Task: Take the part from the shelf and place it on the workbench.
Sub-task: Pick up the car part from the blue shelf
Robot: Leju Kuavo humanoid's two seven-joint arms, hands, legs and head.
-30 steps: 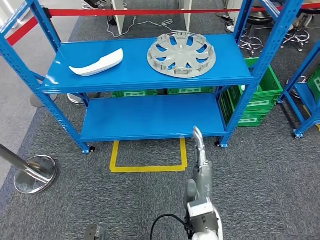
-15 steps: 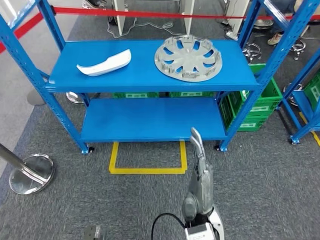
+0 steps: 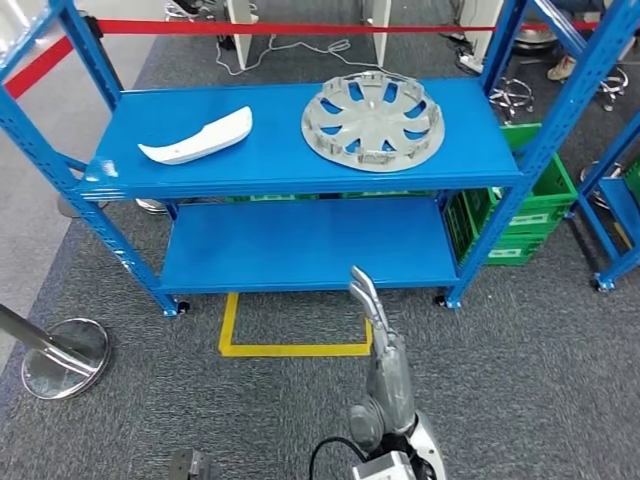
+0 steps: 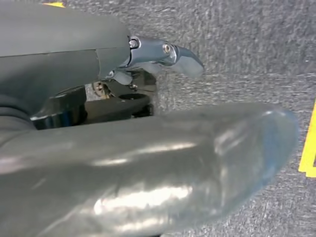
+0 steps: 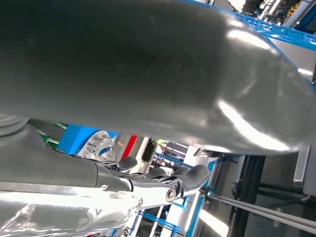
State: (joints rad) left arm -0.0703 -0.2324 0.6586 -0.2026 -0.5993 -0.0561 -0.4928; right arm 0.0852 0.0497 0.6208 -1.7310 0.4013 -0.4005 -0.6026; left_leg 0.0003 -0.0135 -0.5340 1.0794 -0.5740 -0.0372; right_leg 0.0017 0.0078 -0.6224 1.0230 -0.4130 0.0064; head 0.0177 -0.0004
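From the head camera I see grey carpet flooring (image 3: 528,380) with a yellow tape rectangle (image 3: 294,350) marked on it, near centre. A polished round metal stanchion base (image 3: 64,357) sits at the lower left (its pole leans out of frame). Green plastic slatted crates (image 3: 521,215) stand on the right. A red barrier tape (image 3: 226,27) runs across the far edge, above a loose white cable (image 3: 302,47).

Grey carpet (image 3: 528,350), yellow floor marking (image 3: 294,348), red barrier tape (image 3: 302,27).
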